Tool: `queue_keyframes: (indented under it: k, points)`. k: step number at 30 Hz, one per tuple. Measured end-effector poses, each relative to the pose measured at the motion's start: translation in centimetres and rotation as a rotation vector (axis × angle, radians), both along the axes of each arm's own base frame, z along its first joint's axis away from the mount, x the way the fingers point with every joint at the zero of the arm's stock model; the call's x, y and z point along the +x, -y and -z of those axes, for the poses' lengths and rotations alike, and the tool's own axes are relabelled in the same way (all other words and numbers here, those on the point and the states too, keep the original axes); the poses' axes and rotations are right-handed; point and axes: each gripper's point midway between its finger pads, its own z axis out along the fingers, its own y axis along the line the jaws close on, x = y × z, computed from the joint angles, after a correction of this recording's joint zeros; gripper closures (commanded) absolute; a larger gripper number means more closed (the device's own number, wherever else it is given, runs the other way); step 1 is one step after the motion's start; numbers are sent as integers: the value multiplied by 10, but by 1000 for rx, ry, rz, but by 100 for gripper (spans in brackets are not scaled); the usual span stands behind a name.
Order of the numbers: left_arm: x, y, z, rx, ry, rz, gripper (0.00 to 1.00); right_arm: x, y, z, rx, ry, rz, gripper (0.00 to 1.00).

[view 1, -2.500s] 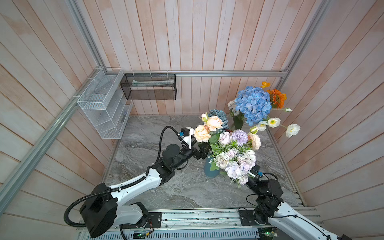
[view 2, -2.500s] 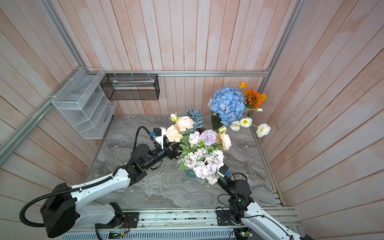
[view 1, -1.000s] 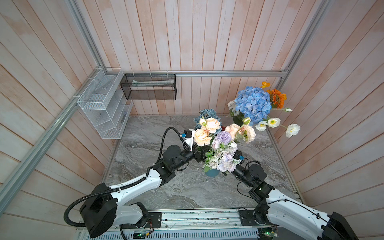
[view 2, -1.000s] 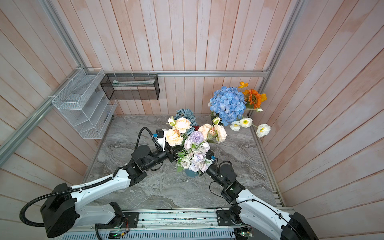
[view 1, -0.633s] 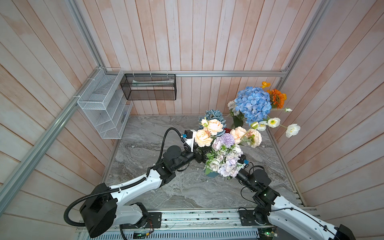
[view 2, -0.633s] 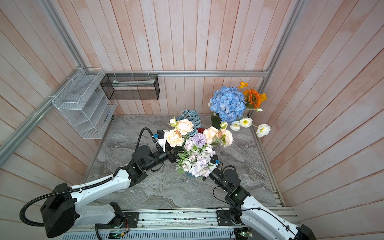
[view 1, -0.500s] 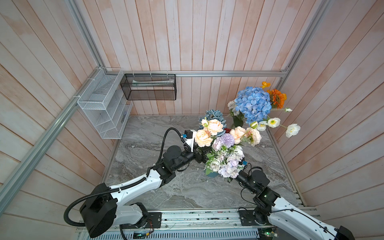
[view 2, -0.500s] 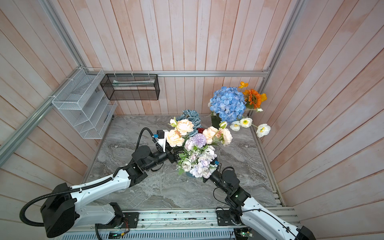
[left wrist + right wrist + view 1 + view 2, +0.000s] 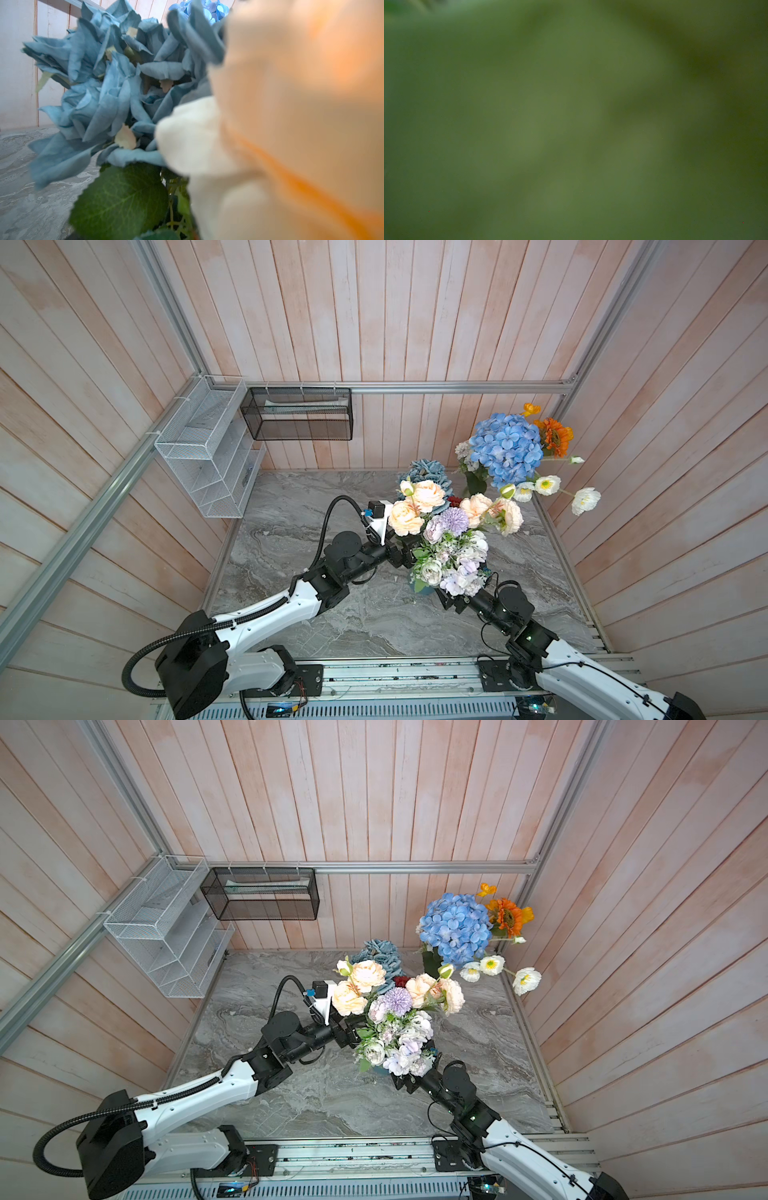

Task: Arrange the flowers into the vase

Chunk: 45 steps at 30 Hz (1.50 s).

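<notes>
The flowers fill the middle of both top views: peach roses [image 9: 405, 517], a lilac pompon [image 9: 454, 520] and a lilac-white bunch [image 9: 457, 568] stand in a teal vase [image 9: 422, 588], mostly hidden beneath them. Dusty blue roses [image 9: 99, 83] sit just behind. My left gripper [image 9: 401, 552] reaches in under the peach roses, its fingers hidden by blooms. My right gripper [image 9: 451, 602] sits at the vase's front right under the lilac bunch, black fingers spread. Blurred green leaf fills the right wrist view.
A blue hydrangea [image 9: 507, 448] with orange blooms [image 9: 555, 435] and white poppies [image 9: 586, 499] stands at the back right corner. A white wire rack [image 9: 208, 456] and a black mesh basket [image 9: 297, 414] hang on the walls. Grey marble table [image 9: 299, 510].
My right arm lowered the lilac-white bunch at the vase, and its jaws have parted since. The left arm has stayed put.
</notes>
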Motion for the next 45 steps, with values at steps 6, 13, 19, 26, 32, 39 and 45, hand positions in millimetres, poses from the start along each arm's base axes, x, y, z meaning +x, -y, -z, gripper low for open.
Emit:
queue_keyframes:
  k: [6, 13, 19, 26, 32, 39, 45]
  points:
    - [-21, -19, 6, 54, 0, 13, 0, 2, 0, -1, 15, 47, 5, 10]
    - [-28, -45, 61, 164, -109, -48, 0, 10, -6, -5, -21, 99, 7, 9]
    - [-2, -78, 111, 188, -236, -204, 0, 17, -12, -22, -13, 160, 8, 8]
    - [40, -65, 146, 196, -310, -255, 0, 20, -19, -31, -12, 214, -8, 7]
    - [68, -27, 134, 163, -277, -184, 0, 25, -26, -39, -18, 251, -22, 6]
    - [73, -5, 128, 148, -253, -112, 0, 34, -31, -38, -35, 262, -32, 6]
    - [66, 5, 132, 155, -256, -83, 0, 40, -39, -35, -45, 261, -51, 6]
